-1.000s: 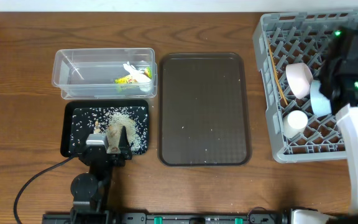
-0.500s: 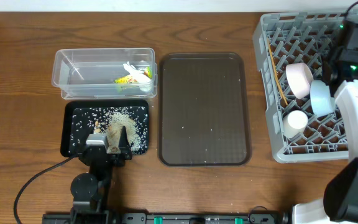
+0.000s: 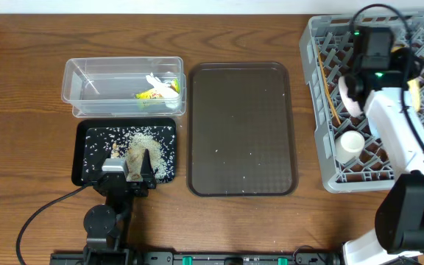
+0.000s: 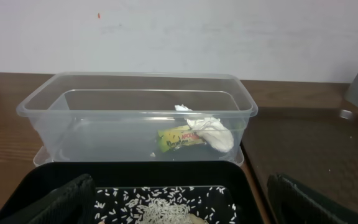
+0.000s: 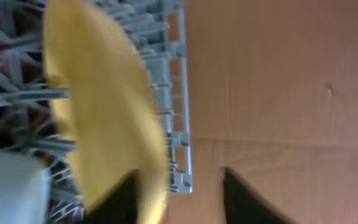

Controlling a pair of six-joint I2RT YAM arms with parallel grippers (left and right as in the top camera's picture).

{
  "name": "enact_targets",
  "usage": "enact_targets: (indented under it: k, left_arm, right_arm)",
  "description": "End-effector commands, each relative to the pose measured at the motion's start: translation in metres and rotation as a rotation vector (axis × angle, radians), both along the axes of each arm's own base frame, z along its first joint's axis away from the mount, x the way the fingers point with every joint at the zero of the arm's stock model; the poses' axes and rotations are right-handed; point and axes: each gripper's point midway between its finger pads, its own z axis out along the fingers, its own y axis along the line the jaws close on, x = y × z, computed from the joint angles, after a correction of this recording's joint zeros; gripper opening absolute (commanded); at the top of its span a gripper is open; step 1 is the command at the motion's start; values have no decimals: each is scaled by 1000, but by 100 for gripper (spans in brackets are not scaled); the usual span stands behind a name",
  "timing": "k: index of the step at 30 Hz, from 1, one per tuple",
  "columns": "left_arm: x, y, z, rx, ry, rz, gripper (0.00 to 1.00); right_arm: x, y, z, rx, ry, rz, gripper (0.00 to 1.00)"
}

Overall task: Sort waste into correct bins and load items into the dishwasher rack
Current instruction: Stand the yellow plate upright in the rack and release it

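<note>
Clear tub (image 3: 87, 81), upper left of the overhead view: it holds the green-and-orange snack wrapper (image 3: 150, 94) and the crumpled white paper (image 3: 165, 85). Both lie together at its right end. The left wrist view shows the paper resting partly on the wrapper.

Black tray (image 3: 82, 151), directly below the tub, with its edge touching the tub: it holds the loose rice grains (image 3: 157, 147), piled densest toward the lower right. A brownish scrap (image 3: 135, 154) sits in the pile.

Left gripper (image 3: 131, 168): it sits over the lower edge of the black tray. The fingers are spread wide and grasp nothing.

Serving tray (image 3: 241, 110), centre of the frame: it carries only a few scattered rice grains.

Dishwasher rack (image 3: 317, 132), right side of the frame, on the wooden table (image 3: 35, 110):
- The chopsticks (image 3: 328, 88) lie along the left compartments.
- The white bowl (image 3: 347, 90) stands on edge just right of them, partly hidden by the right arm.
- The white cup (image 3: 350, 143) sits below the bowl, near the lower left corner.
- The yellow plate (image 5: 104, 106) stands on edge against the pegs by the rack's outer wall. The right wrist view of it is blurred.

Right gripper (image 5: 179, 174): it is positioned above the rack at the plate's rim. The fingers are parted, with brown cardboard showing between them. One finger overlaps the plate's edge, and the plate is not clamped.

The light blue bowl cannot be identified with certainty.
</note>
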Motion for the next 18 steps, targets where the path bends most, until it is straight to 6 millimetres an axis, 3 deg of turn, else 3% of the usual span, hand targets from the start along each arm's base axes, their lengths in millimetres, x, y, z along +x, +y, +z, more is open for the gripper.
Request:
enact_targets:
  k: [1, 6, 10, 15, 18]
  left_arm:
    - [0, -1, -15, 6, 35, -6, 90]
    - [0, -1, -15, 6, 35, -6, 90]
    - [0, -1, -15, 6, 35, -6, 90]
    - [0, -1, -15, 6, 35, -6, 91]
    - [0, -1, -15, 6, 35, -6, 90]
  right_arm:
    - [1, 24, -8, 42, -43, 2, 56]
    - [-10, 46, -18, 171, -142, -40, 66]
    - [-21, 77, -27, 409, -125, 30, 65]
    - [-45, 99, 1, 643, -231, 40, 67]
    - [-62, 125, 22, 827, -264, 116, 65]
